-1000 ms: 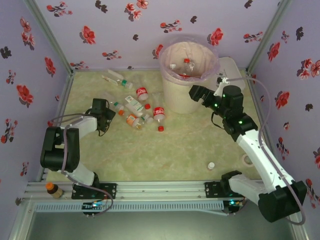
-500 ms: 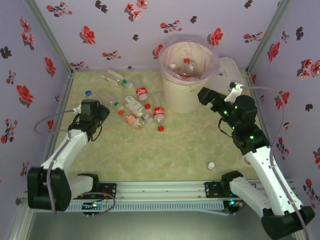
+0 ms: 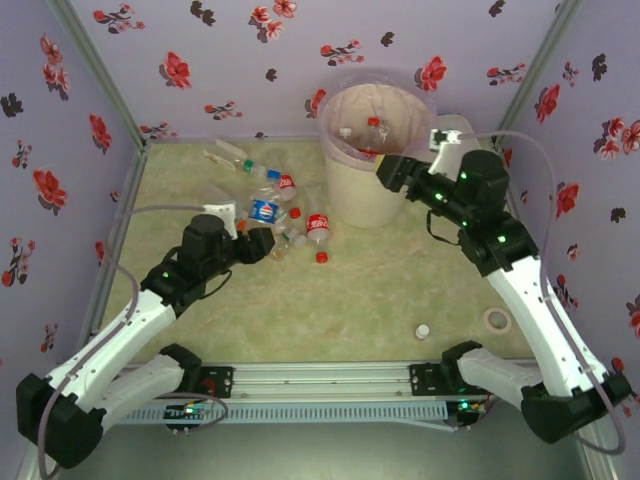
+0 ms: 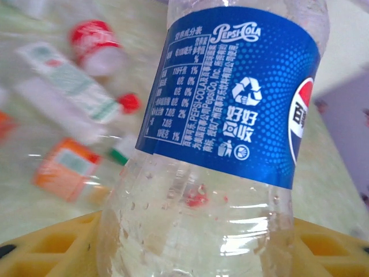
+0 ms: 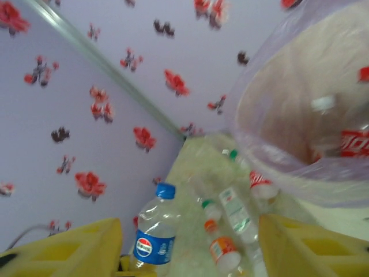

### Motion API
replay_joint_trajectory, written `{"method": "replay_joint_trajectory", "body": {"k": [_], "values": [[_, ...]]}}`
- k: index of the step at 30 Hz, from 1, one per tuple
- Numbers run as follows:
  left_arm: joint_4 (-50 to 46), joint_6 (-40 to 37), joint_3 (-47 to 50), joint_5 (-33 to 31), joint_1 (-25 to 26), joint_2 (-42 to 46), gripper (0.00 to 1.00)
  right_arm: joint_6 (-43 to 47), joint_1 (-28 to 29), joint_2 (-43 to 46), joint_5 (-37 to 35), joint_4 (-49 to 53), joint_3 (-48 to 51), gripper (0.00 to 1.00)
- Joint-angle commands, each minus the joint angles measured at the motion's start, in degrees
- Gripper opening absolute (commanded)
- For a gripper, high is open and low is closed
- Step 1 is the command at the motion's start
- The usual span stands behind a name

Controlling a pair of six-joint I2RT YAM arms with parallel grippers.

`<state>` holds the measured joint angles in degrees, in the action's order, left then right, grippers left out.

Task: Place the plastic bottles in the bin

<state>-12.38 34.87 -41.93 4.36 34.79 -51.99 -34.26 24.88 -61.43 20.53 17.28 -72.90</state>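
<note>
- Step in hand: a blue-labelled bottle (image 3: 265,211) is clamped low on its body by the left end effector (image 3: 259,237). In the left wrist view the yellow pads (image 4: 52,248) are seen on either side of it.
- The bottle is held tilted just beside the heap of bottles, well apart from the bin. It is clear of the desk.
- The right end effector (image 3: 389,170) is held at the bin's near rim, fingers apart, with nothing between them.
- The bin (image 3: 352,196) stands at the far middle of the desk. At least two bottles are seen inside its bag.
- Progress is judged partial: several bottles (image 3: 300,228) are left lying to the left of the bin.
- Next move, as judged: the held bottle is to be carried up and right to the right end effector, handed over, and released only above the opening.
- Surface: the desk (image 3: 370,290) is covered in a pale green marbled sheet. A loose white cap (image 3: 423,330) and a tape roll (image 3: 495,320) are noted at the near right.
- Room: the walls (image 3: 200,60) are papered lilac with red flowers.
</note>
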Motion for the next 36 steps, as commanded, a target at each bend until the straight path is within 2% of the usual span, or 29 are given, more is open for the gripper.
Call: {"method": "replay_joint_trajectory", "body": {"k": [1, 3, 6, 10, 16, 20, 24, 31, 33, 35, 36], "values": [[6.65, -3.1, -1.48, 7.04, 3.37, -1.1, 0.0, 3.77, 3.97, -4.01, 3.89, 5.21, -4.02, 0.6], [9.52, -2.88, -1.4, 9.43, 5.01, -2.39, 0.0, 4.67, 5.52, -6.01, 4.1, 5.79, -4.86, 0.62], [13.09, -2.97, -1.4, 11.04, 7.3, -4.54, 0.0, 4.3, 6.4, -8.11, 4.73, 4.1, -4.03, 0.78], [15.22, -4.03, -2.24, 11.27, 9.6, -6.41, 0.0, 2.56, 6.58, -9.47, 5.39, 1.39, -1.95, 0.89], [18.24, -3.95, -2.22, 11.19, 10.58, -6.72, 0.0, 0.06, 6.71, -11.41, 6.8, -1.72, -0.32, 0.87], [19.63, -4.37, -1.93, 11.22, 11.33, -7.4, 0.0, -0.54, 6.78, -12.41, 6.82, -3.48, 1.17, 0.81], [18.47, -4.47, -2.8, 11.21, 12.28, -8.22, 0.0, -1.89, 6.81, -13.67, 8.0, -5.38, 0.93, 0.71], [19.18, -5.2, -2.11, 10.1, 13.03, -7.93, 0.0, -1.95, 6.84, -13.14, 7.34, -5.62, 1.27, 0.32], [19.28, -4.42, -1.92, 8.99, 13.03, -7.91, 0.0, -1.66, 6.84, -12.37, 6.45, -4.9, 1.0, 0.26], [19.33, -4.02, -1.92, 8.73, 13.03, -7.61, 0.11, -0.38, 6.84, -11.69, 5.52, -3.13, -0.26, 0.2], [19.41, -3.96, -1.92, 8.61, 13.07, -7.4, 0.29, 0.52, 6.85, -11.33, 5.01, -2.24, -1.11, 0.17]]}}
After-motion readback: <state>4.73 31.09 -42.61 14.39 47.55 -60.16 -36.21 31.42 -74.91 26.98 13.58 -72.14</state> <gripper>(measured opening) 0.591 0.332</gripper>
